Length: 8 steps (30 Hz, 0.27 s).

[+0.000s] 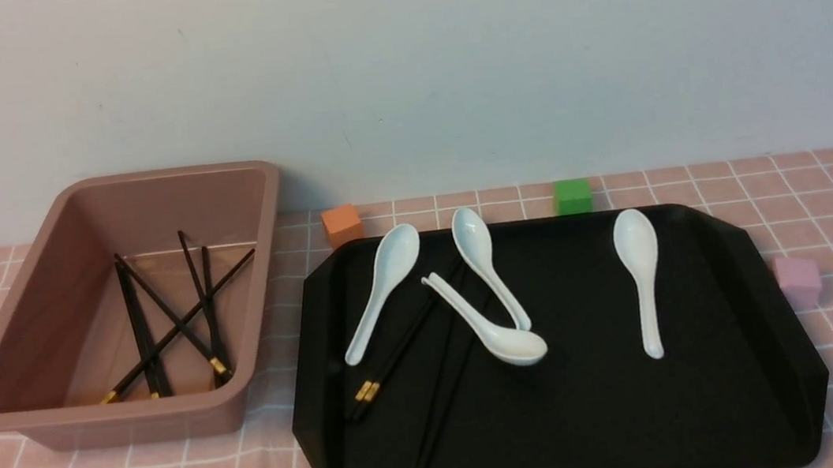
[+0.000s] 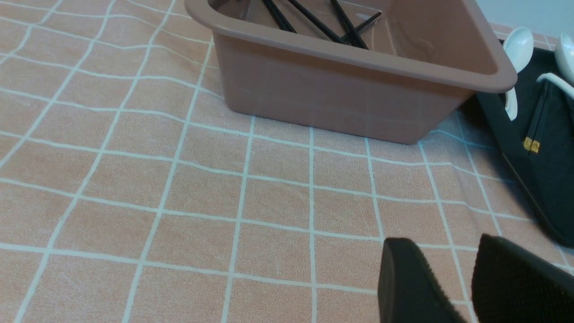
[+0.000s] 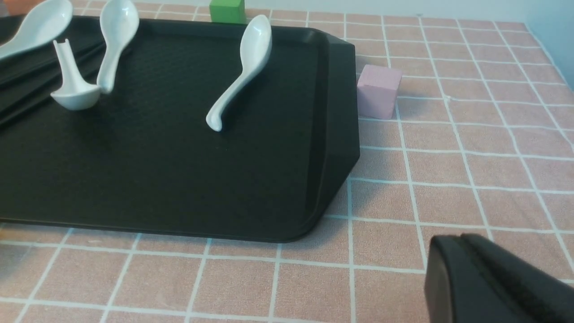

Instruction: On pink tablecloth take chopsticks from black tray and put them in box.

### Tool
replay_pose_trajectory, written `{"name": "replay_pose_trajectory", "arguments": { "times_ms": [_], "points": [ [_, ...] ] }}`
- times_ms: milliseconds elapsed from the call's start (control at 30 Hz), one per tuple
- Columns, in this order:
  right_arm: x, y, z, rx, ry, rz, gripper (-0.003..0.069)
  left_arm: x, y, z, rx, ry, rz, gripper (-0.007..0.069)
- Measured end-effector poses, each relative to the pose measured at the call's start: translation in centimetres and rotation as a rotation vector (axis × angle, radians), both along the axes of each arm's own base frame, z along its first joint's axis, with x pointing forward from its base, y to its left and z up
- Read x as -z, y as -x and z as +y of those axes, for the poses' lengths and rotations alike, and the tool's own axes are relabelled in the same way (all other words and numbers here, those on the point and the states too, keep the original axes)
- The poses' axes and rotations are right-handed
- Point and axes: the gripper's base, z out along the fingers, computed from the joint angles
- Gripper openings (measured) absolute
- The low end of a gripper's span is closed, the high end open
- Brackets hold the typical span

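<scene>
The chopsticks (image 1: 400, 355) are seen on the black tray (image 1: 725, 419), well apart from the left gripper (image 2: 466, 278) — fingers parted, empty — while the right gripper (image 3: 489, 278) looks closed.

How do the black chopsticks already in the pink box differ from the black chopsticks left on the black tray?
The chopsticks in the dusty-pink plastic box lie crossed, with nothing on top. The chopsticks on the matte black tray lie roughly parallel, their far ends tucked under white ceramic spoons and hard to see against the tray. Both sets show gold bands near their nearer ends.
</scene>
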Motion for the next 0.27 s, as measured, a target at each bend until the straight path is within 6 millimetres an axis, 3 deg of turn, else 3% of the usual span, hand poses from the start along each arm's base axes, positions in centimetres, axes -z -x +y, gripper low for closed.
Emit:
{"name": "replay_pose_trajectory", "arguments": {
  "times_ms": [267],
  "points": [
    [0.0, 0.0, 0.0, 0.0, 0.0, 0.0, 0.0043, 0.0, 0.0, 0.0, 0.0, 0.0, 0.0, 0.0239]
  ]
}}
